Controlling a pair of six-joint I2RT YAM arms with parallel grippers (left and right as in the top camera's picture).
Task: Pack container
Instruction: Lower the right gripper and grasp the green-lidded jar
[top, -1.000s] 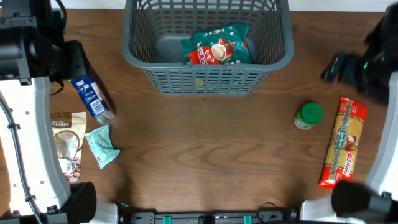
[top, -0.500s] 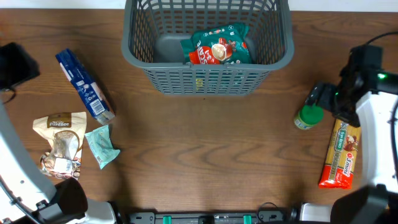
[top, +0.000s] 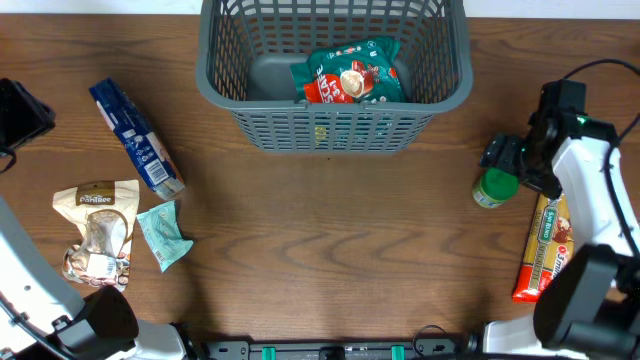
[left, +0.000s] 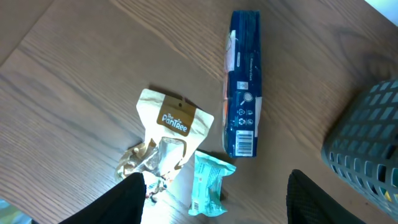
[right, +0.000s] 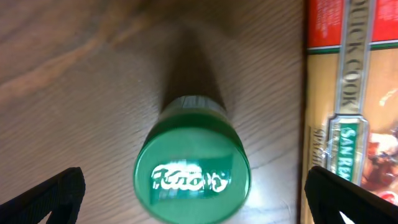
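The dark grey slotted container (top: 335, 125) stands at the back centre with a green and red packet (top: 350, 75) inside; its corner shows in the left wrist view (left: 373, 149). My right gripper (top: 508, 165) is open right above a green-lidded jar (top: 497, 186), its fingers wide on either side of the lid (right: 193, 183). A pasta packet (top: 545, 245) lies to the jar's right and also shows in the right wrist view (right: 354, 93). My left gripper (left: 211, 202) is open and empty, high above the left packets.
At the left lie a blue packet (top: 135, 137), a beige pouch (top: 98, 225) and a small teal packet (top: 163, 235); the left wrist view shows the blue packet (left: 244, 87), the beige pouch (left: 168, 134) and the teal packet (left: 208, 186).
My right gripper has moved left and down over the green-lidded jar. My left arm has pulled back to the far left, uncovering the packets.
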